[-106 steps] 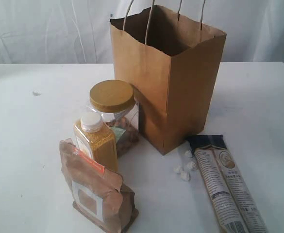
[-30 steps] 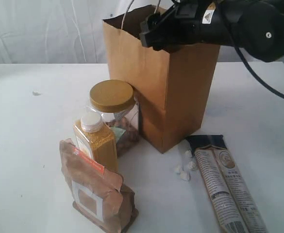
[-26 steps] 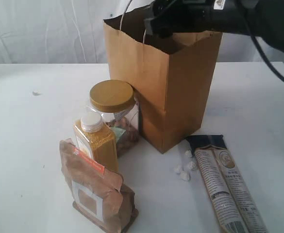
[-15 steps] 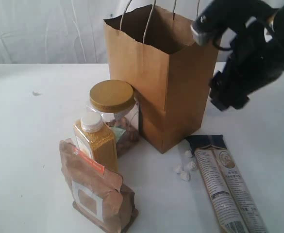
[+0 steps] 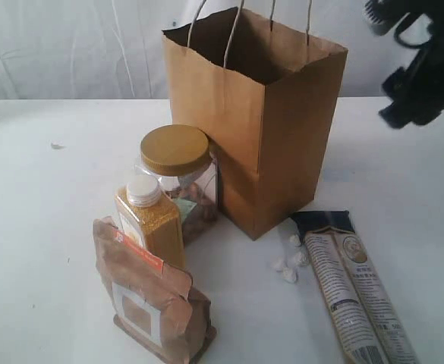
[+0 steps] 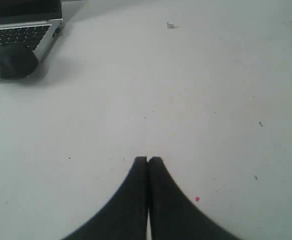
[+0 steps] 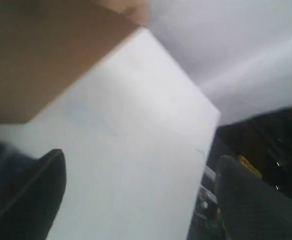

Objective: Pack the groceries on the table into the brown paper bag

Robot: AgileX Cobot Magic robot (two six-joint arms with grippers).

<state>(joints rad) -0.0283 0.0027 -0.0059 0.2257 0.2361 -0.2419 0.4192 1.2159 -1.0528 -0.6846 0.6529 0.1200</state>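
Hanging agape, right jaws stand apart from the brown paper bag (image 5: 282,152).

Brown paper bag (image 5: 282,152) upright; gold-lidded jar (image 5: 174,150) beside.

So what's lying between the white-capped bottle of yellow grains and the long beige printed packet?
A few small white lumps on the white table, otherwise bare; the exterior view shows it.

A white fabric backdrop (image 5: 70,45) hangs in soft folds behind a large white table (image 5: 39,197). The light is soft and even, casting only faint shadows. Far off on the tabletop sits a silver laptop (image 6: 21,25) with a dark computer mouse (image 6: 11,60) resting on it. Past one table edge lies a dim, blurred area (image 7: 265,135).
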